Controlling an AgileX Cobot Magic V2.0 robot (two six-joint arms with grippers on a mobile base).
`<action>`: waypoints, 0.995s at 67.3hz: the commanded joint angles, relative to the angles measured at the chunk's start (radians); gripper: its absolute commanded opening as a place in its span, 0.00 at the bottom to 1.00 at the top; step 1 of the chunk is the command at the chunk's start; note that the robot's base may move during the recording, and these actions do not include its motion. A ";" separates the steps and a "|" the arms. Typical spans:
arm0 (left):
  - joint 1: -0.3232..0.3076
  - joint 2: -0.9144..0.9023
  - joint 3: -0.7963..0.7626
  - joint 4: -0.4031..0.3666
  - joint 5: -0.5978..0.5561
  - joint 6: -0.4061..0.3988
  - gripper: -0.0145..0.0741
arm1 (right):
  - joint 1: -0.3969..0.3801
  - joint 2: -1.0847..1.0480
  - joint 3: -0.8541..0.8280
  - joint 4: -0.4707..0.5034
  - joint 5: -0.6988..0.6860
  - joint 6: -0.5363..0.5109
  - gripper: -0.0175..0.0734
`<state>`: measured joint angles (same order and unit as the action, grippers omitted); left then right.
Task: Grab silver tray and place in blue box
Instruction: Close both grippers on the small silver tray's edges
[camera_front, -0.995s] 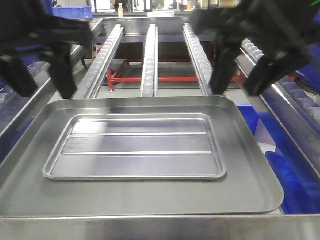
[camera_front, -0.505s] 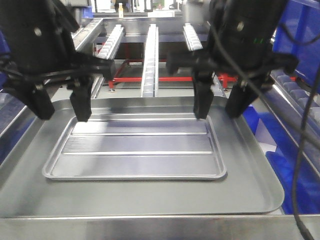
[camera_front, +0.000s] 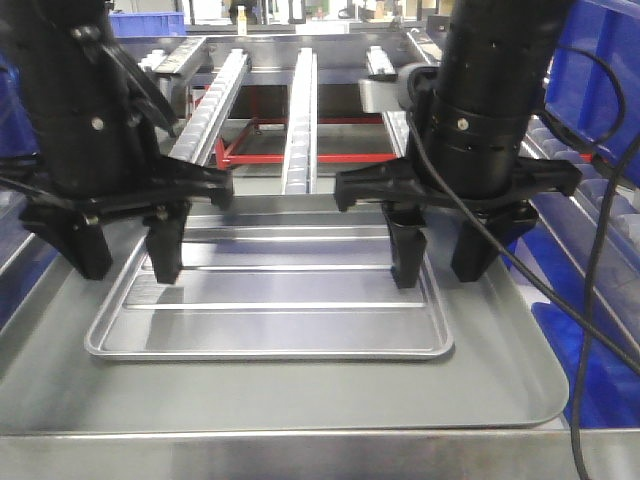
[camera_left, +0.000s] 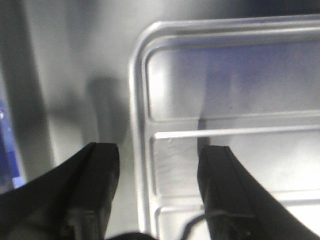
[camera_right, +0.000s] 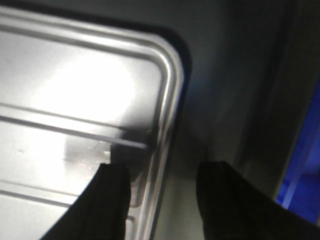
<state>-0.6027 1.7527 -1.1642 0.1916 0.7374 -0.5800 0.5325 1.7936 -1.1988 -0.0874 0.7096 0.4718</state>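
Observation:
The shiny ridged silver tray (camera_front: 270, 320) lies flat inside a larger dull grey tray (camera_front: 300, 400). My left gripper (camera_front: 125, 265) stands open over its left short rim, one finger outside and one inside. In the left wrist view that rim runs between the fingers of the left gripper (camera_left: 159, 150), with the silver tray (camera_left: 240, 90) to the right. My right gripper (camera_front: 438, 268) is open astride the right rim. The right wrist view shows the right gripper (camera_right: 165, 170) either side of the silver tray (camera_right: 75, 90) edge. Part of the blue box (camera_front: 590, 350) shows low at the right.
Roller conveyor rails (camera_front: 300, 110) run away behind the trays, over a red frame (camera_front: 300, 157). More blue crates (camera_front: 600, 60) stand at the upper right. A steel table edge (camera_front: 300, 455) lies along the front. Black cables (camera_front: 590, 300) hang from the right arm.
Both arms have come down and nearer from the grey tray's far edge. Their open fingers now straddle the silver tray's two short rims. The tray has not moved.

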 joint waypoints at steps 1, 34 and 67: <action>-0.003 -0.041 -0.030 0.003 -0.046 -0.010 0.47 | -0.008 -0.048 -0.034 -0.017 -0.049 0.000 0.66; -0.001 -0.040 -0.030 0.005 -0.039 -0.029 0.47 | -0.008 -0.018 -0.034 -0.017 -0.053 0.000 0.66; 0.026 -0.024 -0.030 -0.040 -0.015 -0.037 0.47 | -0.008 -0.019 -0.034 -0.016 -0.045 0.000 0.66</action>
<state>-0.5809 1.7656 -1.1642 0.1559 0.7269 -0.6060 0.5303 1.8178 -1.2019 -0.0911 0.6847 0.4740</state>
